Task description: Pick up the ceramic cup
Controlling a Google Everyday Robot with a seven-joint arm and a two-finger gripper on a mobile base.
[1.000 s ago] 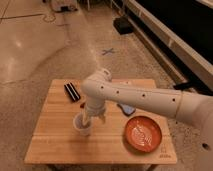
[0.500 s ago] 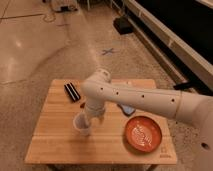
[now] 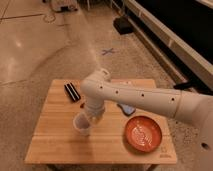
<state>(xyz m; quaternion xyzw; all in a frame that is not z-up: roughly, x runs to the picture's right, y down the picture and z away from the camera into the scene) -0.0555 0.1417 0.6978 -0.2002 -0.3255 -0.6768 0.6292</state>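
Observation:
The small white ceramic cup (image 3: 82,126) stands upright on the wooden table (image 3: 55,145), left of centre. My white arm comes in from the right and bends down over it. The gripper (image 3: 93,118) hangs at the cup's right rim, right against it; the wrist hides where they meet. I cannot tell whether the cup is held. The cup appears to rest on the table.
An orange-red round plate (image 3: 143,134) lies at the table's front right. A black oblong object (image 3: 72,91) lies at the back left. A small blue item (image 3: 127,108) lies under the arm near the middle. Polished floor surrounds the table.
The arm and gripper stay at the cup with almost no movement. The cup stands in the same place.

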